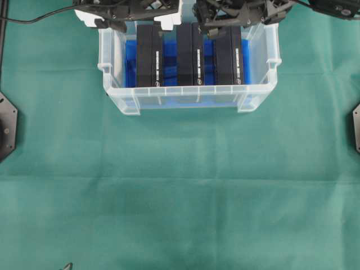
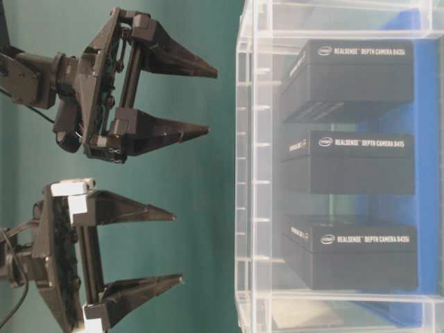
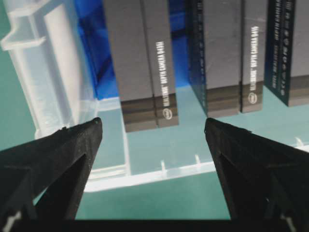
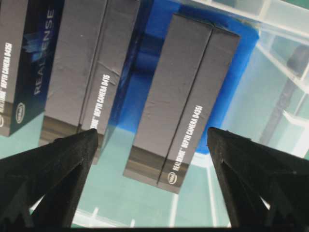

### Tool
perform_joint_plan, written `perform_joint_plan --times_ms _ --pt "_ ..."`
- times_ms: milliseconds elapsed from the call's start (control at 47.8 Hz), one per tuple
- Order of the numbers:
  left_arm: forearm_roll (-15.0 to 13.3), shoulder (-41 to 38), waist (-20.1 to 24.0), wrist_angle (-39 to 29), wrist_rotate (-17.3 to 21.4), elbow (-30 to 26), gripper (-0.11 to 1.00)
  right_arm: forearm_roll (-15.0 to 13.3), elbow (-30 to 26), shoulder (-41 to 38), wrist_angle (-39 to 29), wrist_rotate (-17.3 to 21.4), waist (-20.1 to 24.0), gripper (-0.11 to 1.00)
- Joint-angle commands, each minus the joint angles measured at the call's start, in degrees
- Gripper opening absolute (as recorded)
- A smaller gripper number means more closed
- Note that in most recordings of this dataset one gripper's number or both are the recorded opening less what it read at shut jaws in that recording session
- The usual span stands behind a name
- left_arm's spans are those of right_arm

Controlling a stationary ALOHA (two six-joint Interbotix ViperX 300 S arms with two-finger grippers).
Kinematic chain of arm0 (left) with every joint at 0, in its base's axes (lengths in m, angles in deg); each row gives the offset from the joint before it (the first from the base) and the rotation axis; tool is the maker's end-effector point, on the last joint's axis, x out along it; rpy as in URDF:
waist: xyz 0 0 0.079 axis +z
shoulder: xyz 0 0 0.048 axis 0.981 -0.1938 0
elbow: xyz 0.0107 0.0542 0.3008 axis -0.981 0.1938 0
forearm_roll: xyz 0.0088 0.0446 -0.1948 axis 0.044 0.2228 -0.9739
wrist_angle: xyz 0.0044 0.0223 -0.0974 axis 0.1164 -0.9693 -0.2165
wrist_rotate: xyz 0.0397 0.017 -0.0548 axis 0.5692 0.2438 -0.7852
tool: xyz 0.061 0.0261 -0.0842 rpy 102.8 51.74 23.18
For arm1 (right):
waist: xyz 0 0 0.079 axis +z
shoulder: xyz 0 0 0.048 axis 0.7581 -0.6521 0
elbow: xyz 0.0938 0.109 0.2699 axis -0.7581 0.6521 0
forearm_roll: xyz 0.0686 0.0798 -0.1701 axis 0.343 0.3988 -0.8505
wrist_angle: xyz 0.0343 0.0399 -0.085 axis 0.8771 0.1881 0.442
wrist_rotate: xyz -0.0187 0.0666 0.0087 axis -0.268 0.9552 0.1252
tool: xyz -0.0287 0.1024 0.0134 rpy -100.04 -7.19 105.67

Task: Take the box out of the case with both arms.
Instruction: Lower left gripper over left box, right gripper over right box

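The box the task calls for is not yet singled out: in the overhead view three black boxes, the left box point(image 1: 149, 55), the middle box point(image 1: 189, 54) and the right box point(image 1: 228, 55), stand on edge inside the case point(image 1: 188, 97) at the upper middle of the frame, on its blue sheet point(image 1: 130, 62). None is lifted, so all of the task seems left to do. The left gripper point(image 1: 121, 17) and right gripper point(image 1: 242, 16) hang at the case's far rim, at the top edge. The green cloth point(image 1: 180, 197) below lies open for setting down.

In the table-level view, both claws at the left stand wide apart, holding nothing, clear of the case wall at the right.

The left wrist view shows spread fingers point(image 3: 63, 150) framing the left box, with narrow gaps between boxes.

The right wrist view shows the same over the right box, close to the case wall at the right of the frame.
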Motion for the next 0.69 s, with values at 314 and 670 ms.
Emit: perform_joint_plan --times_ms 314,670 --pt "0.09 0.0 -0.35 0.44 -0.53 -1.32 0.83 0.0 -1.58 0.88 -1.41 0.88 0.26 0.96" --pt "0.09 -0.18 -0.44 0.97 -0.53 -1.05 0.83 0.0 -1.58 0.88 -1.41 0.97 0.26 0.96"
